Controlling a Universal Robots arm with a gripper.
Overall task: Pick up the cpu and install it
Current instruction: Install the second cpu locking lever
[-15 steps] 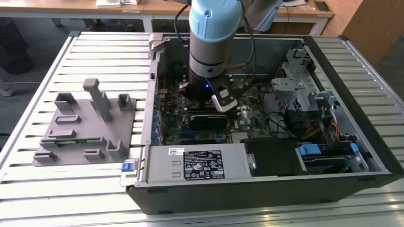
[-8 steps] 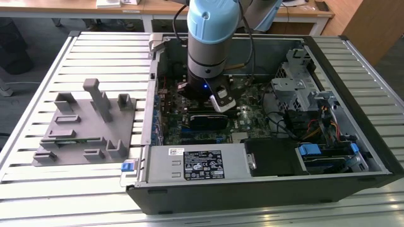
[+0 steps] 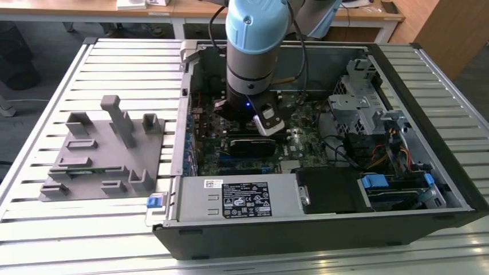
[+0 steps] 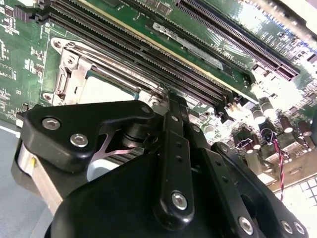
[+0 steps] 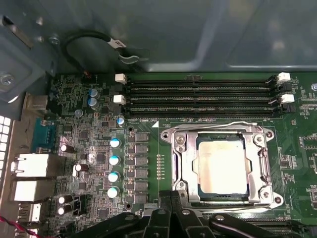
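Silver-grey square cpu (image 5: pixel 221 167) sits in the motherboard's metal socket frame (image 5: pixel 181 148). Black gripper (image 4: pixel 171 101) hovers just beside it; fingers are shut, nothing visibly held.

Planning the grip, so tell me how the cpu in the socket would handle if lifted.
The cpu looks flat and thin, so probably stiff and light. Its shiny metal top may be slippery. It sits low inside the metal socket frame, so edges seem hard to reach.

pincer (image 4: pixel 171 106) tips: visible | cpu (image 4: pixel 106 91): partly covered
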